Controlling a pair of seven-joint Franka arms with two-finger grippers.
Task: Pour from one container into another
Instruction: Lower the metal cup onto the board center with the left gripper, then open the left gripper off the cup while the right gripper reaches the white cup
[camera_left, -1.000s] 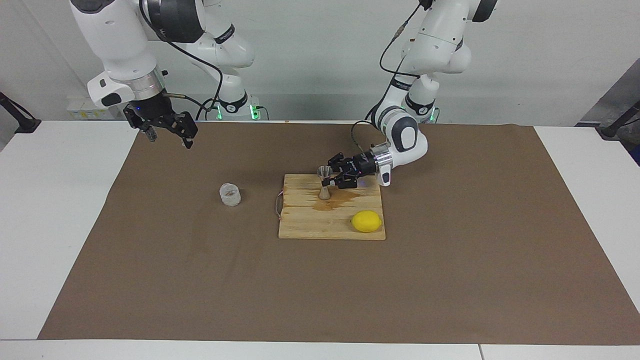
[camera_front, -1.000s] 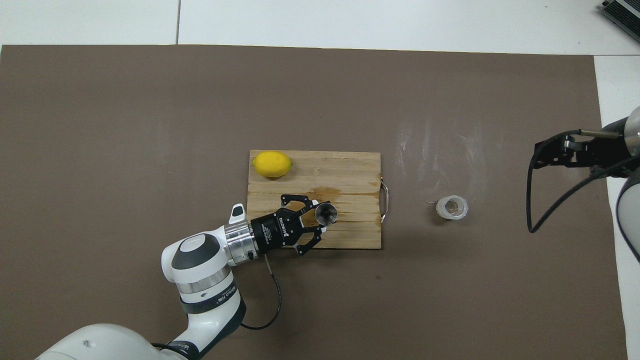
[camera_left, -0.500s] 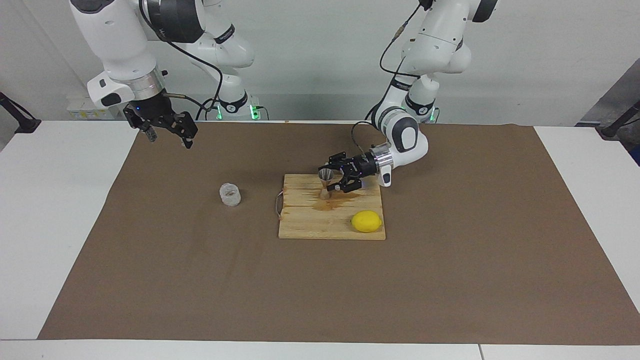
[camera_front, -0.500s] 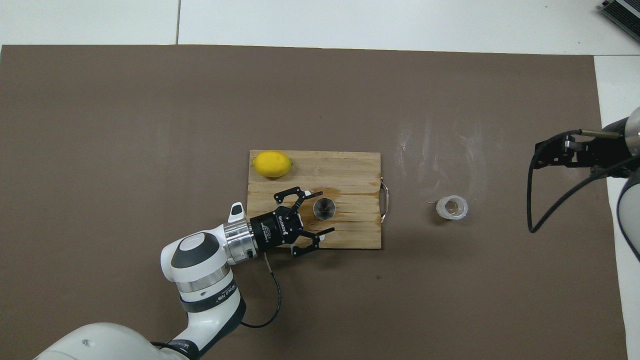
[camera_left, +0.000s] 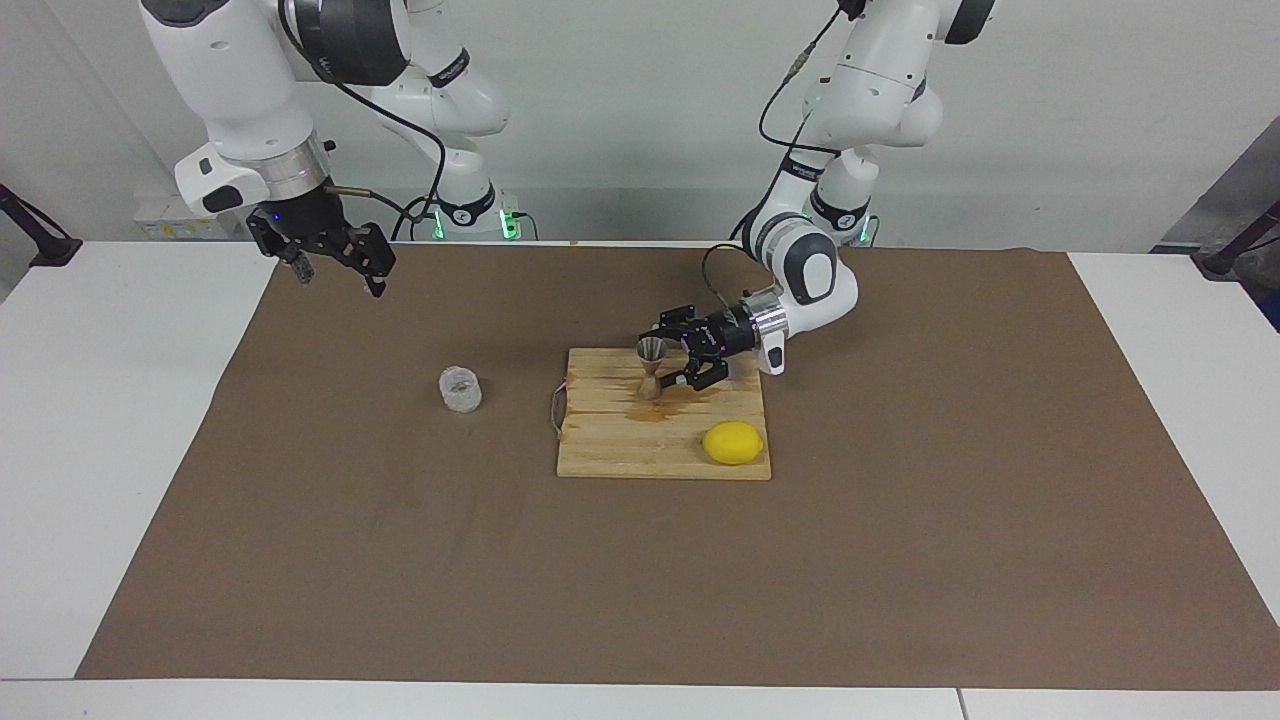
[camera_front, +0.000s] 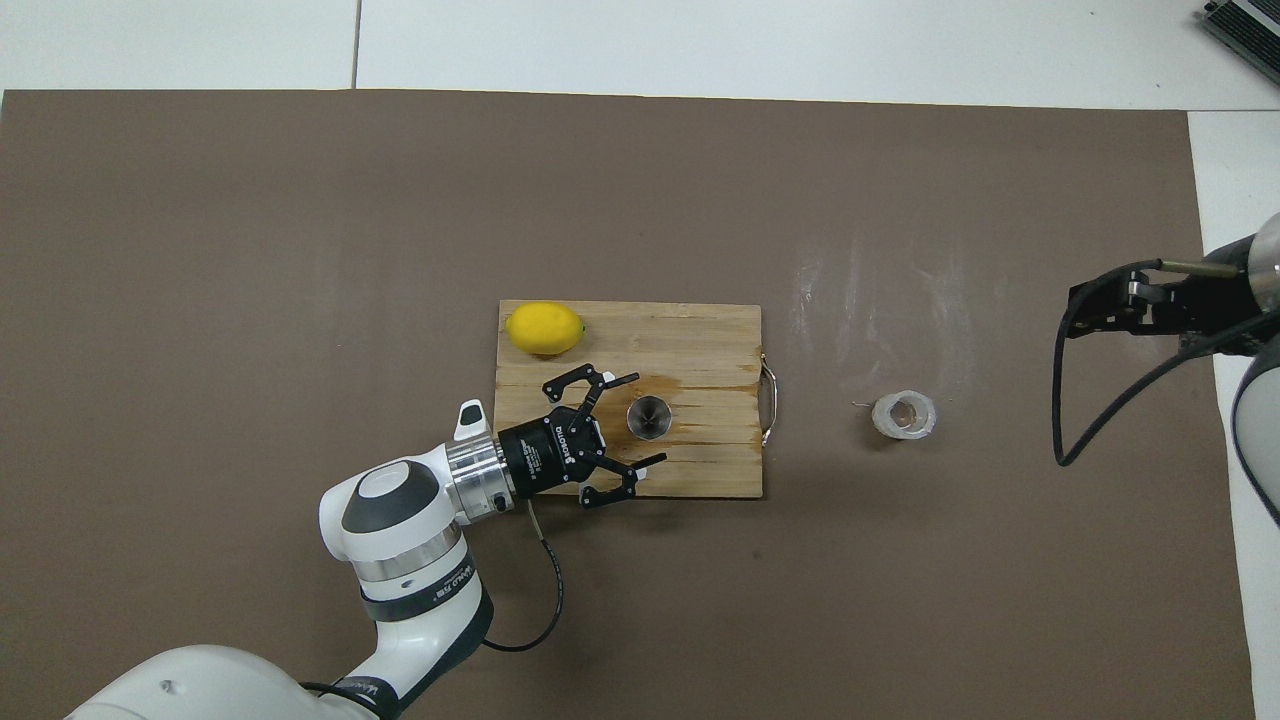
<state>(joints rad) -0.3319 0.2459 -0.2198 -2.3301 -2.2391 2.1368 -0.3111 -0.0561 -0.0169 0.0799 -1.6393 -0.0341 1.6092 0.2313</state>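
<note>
The silvery hourglass jigger (camera_left: 650, 368) (camera_front: 650, 417) stands upright on the wooden board (camera_left: 620, 445) (camera_front: 700, 335). My left gripper (camera_left: 678, 356) (camera_front: 646, 419) lies low and level beside it, open, with one finger on either side of the jigger and not touching it. The short clear glass cup (camera_left: 460, 389) (camera_front: 903, 415) stands on the brown mat toward the right arm's end, off the board. My right gripper (camera_left: 336, 272) (camera_front: 1085, 303) hangs open and empty high over the mat's edge, well apart from the cup; that arm waits.
A yellow lemon (camera_left: 733, 443) (camera_front: 544, 328) lies on the board's corner farthest from the robots, toward the left arm's end. A wet brown stain (camera_left: 672, 403) marks the board by the jigger. A wire handle (camera_front: 768, 400) sticks out of the board toward the cup.
My left gripper has opened and let go of the jigger, then drawn back slightly toward its own arm. The jigger stays standing. The right arm has not moved.
</note>
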